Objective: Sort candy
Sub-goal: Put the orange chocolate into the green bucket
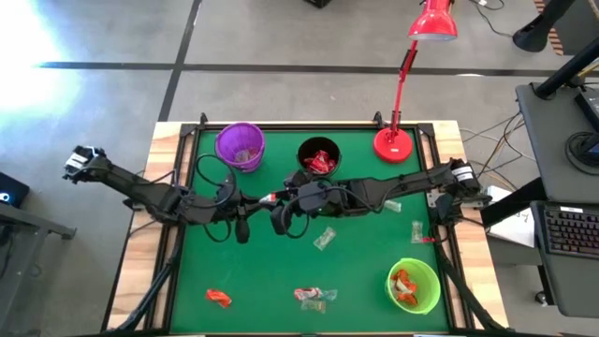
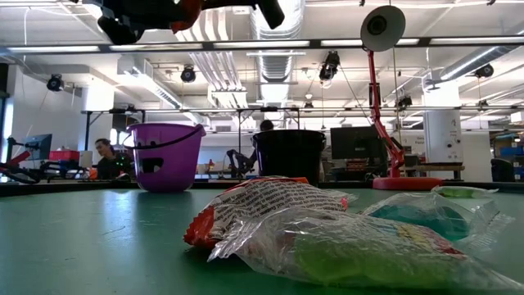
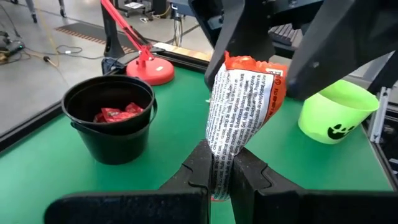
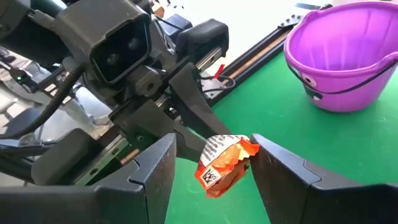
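A handover is in progress at the centre of the high view, where both arms meet above the green desk (image 1: 262, 271). The left end effector (image 3: 217, 180) is clamped narrow on the lower end of an orange-red candy (image 3: 245, 99), holding it upright in the air, while the right end effector (image 4: 214, 168) stands partly open with one finger on each side of that wrapper, not yet touching it. Behind them, toward the top of the high view, sit the purple cup (image 1: 241, 145) and the black cup (image 1: 319, 157), the latter already holding red sweets; the green cup (image 1: 413, 285) at lower right holds orange-red ones. More loose candy (image 1: 313, 297) lies along the lower edge of the desk. The next move likely calls for the right fingers to close squarely on the wrapper before the left lets go, then carry it to the green cup; the thin crinkled wrapper could slip.
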You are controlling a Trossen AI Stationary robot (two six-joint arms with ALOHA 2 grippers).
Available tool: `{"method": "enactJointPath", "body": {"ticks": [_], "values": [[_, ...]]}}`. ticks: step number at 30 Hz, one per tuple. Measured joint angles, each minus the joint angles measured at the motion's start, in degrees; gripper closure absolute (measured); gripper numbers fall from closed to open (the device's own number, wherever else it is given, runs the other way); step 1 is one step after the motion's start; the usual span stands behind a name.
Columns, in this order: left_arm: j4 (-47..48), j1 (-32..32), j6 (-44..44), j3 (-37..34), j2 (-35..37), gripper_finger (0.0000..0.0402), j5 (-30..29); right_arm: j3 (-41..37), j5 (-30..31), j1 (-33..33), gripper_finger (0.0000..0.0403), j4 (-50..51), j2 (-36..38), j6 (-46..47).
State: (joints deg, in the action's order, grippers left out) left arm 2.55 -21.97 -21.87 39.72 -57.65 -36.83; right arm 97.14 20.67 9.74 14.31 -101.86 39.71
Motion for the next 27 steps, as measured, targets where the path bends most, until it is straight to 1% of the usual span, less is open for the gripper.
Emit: {"method": "enactJointPath", "body": {"ticks": [3, 6, 15, 19, 23, 27], "values": [[0.0, 0.5, 0.5, 0.0, 0.1, 0.0395, 0.1, 0.0, 0.0, 0.0, 0.0212, 0.0, 0.0, 0.2], [0.0, 1.0, 0.6, 0.0, 0.2, 0.0395, 0.1, 0.0, 0.1, 0.0, 0.0227, 0.3, 0.0, 0.3], [-0.1, 1.2, 1.5, 0.0, 0.3, 0.0395, 0.1, 0.0, 0.4, -0.1, 0.0325, 0.4, -0.7, 0.4], [-0.3, 1.2, 1.5, 0.0, 0.3, 0.0395, 0.0, 0.0, 0.3, -0.1, 0.0360, 0.3, -1.0, 0.4], [-0.6, 1.2, 1.7, 0.0, 0.3, 0.0395, 0.0, 0.0, 0.3, 0.0, 0.0382, 0.4, -1.0, 0.3], [-0.8, 1.2, 1.7, 0.0, 0.3, 0.0395, 0.0, 0.0, 0.1, 0.0, 0.0391, 0.4, -1.0, 0.2]]}}
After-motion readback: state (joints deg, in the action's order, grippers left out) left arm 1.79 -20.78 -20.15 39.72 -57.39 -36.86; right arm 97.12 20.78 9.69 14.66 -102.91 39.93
